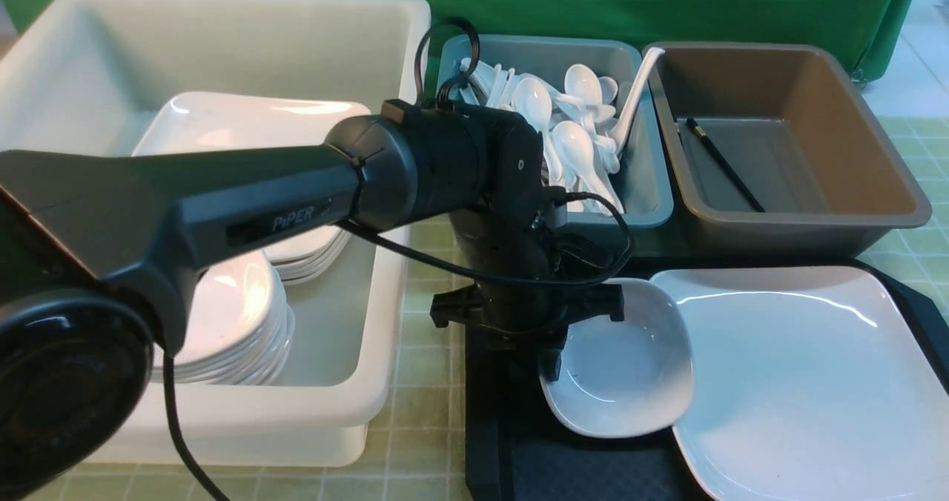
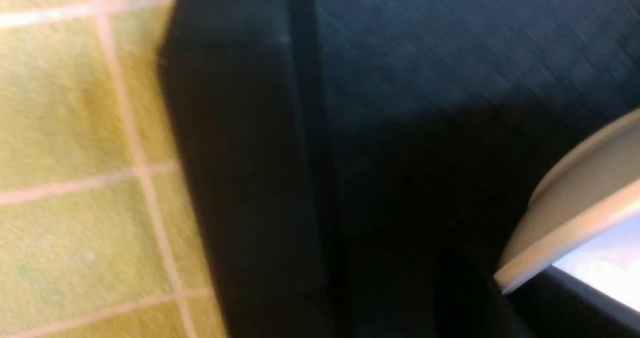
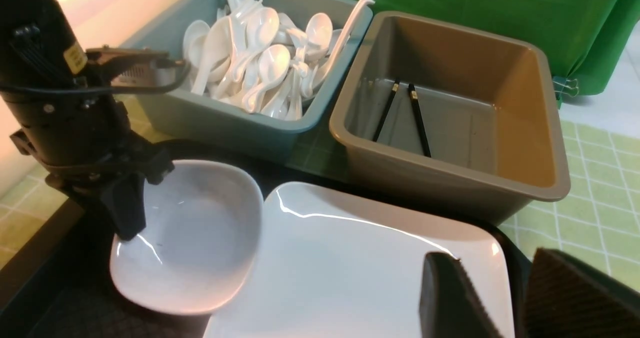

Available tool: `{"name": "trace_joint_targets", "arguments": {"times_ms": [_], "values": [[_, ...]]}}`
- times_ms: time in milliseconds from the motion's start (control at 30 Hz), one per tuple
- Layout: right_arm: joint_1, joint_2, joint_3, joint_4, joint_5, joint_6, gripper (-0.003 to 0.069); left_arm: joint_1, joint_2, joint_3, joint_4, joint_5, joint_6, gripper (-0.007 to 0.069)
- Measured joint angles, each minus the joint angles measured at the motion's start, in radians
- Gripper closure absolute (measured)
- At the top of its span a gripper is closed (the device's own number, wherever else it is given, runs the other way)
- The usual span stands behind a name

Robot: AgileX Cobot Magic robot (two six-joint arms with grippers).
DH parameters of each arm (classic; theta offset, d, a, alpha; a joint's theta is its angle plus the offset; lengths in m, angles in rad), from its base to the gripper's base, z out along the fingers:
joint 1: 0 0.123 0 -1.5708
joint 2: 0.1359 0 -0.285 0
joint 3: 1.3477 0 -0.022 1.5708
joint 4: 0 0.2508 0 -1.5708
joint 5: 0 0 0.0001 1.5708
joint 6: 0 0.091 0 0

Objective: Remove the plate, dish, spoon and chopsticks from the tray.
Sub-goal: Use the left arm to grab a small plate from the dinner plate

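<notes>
Dish, small, deep, white and glossy [image 1: 630, 360], sits toward the left edge of the large black diamond-textured plastic tray [image 1: 519, 456]. Its right rim touches the large flat white square plate [image 1: 808, 382], which fills the tray's right side. My left pincer [image 1: 552, 367] stands at the dish's left rim with one finger [image 3: 125, 213] inside it; whether the jaws are clamped on it I cannot tell. My right pincer [image 3: 492, 263] is held up clear of the plate, fingers apart, holding nothing. Past the tray's far edge, two thin black chopsticks [image 3: 417, 120] lie in the brown plastic bin [image 3: 525, 128]. Beside it is the teal plastic bin [image 3: 215, 113], heaped with white plastic soup spoons [image 3: 260, 63].
</notes>
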Motion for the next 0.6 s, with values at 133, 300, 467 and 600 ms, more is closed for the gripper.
{"name": "trace_joint_targets", "arguments": {"times_ms": [133, 300, 467, 600], "values": [[0.000, 0.000, 0.000, 0.000, 0.000, 0.000, 0.0431, -0.026, -0.050, 0.000, -0.013, 0.018, 0.038, 0.0596], [0.000, 0.000, 0.000, 0.000, 0.000, 0.000, 0.0430, -0.036, -0.096, 0.000, -0.068, 0.034, 0.082, 0.0608], [0.000, 0.000, 0.000, 0.000, 0.000, 0.000, 0.0425, -0.036, -0.124, 0.000, -0.088, 0.038, 0.101, 0.0612], [0.000, 0.000, 0.000, 0.000, 0.000, 0.000, 0.0424, -0.036, -0.125, 0.000, -0.092, 0.046, 0.103, 0.0612]]}}
